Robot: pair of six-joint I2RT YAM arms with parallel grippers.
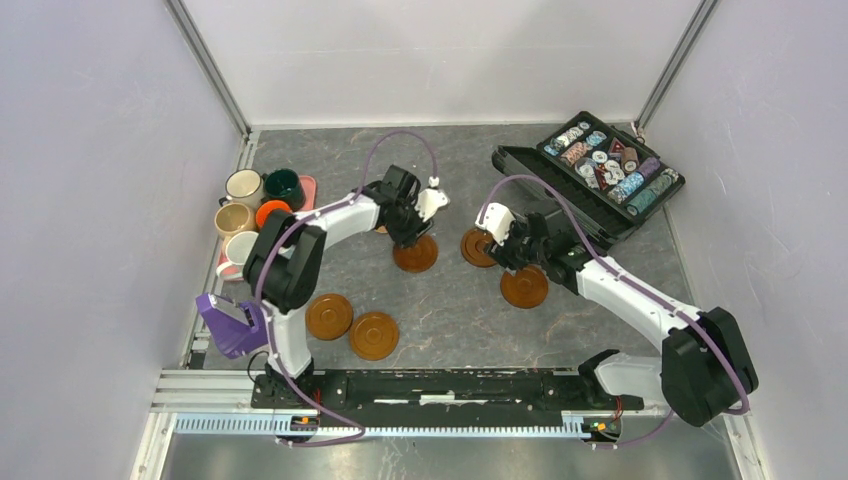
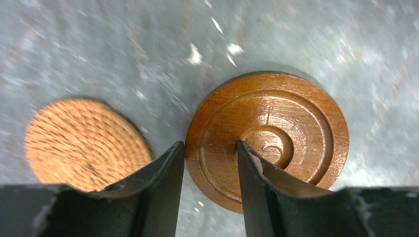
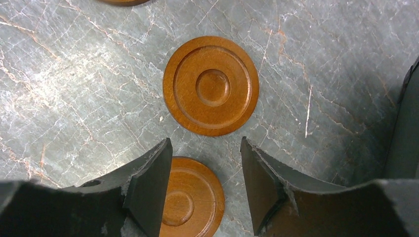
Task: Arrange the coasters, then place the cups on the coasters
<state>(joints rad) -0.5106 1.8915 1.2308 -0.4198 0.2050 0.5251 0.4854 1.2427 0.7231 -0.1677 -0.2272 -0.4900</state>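
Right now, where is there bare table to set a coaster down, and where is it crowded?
Free: the far strip between the pink tray and the poker chip case; the near middle between the front coaster pair and the right arm. Crowded: the centre, where three coasters lie under the arms, and the left edge, packed with mugs.

Five ringed brown coasters lying flat, scattered, woven coaster beside one, cups clustered far left, seemingly upright

Cups cluster left of the scattered coasters.
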